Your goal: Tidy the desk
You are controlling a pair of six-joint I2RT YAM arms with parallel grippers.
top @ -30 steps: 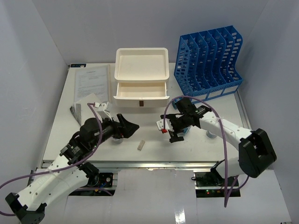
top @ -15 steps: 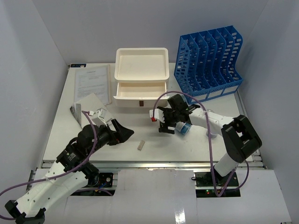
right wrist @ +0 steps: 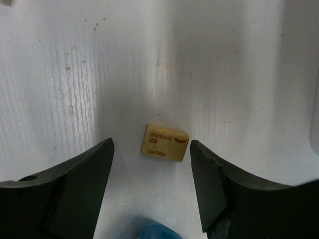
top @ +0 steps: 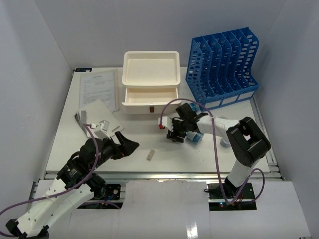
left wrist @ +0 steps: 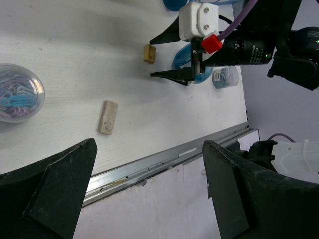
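Although the cream drawer box (top: 150, 84) at the far middle of the table (top: 65, 137) stands with its top tray bare and 1 drawer pulled out, seemingly empty, little sorting looks done. The blue file rack (top: 222, 67) at the far right holds nothing visible, printed sheets (top: 98, 88) lie flat at the far left, and small items are scattered toward the near edge. The right hand (right wrist: 151, 145) hangs low over a small tan eraser (right wrist: 164, 143), its 2 fingers spread either side with a gap on each, touching nothing. The left hand (left wrist: 148, 149), spread wide and empty, hovers over the near-left area, close to a longer pale eraser (top: 150, 155) and a jar of coloured paper clips (left wrist: 17, 92). A blue tub (top: 195, 137) sits just right of the right hand. Picking up the tan eraser seems the step in hand, and nearly everything remains to be put away.
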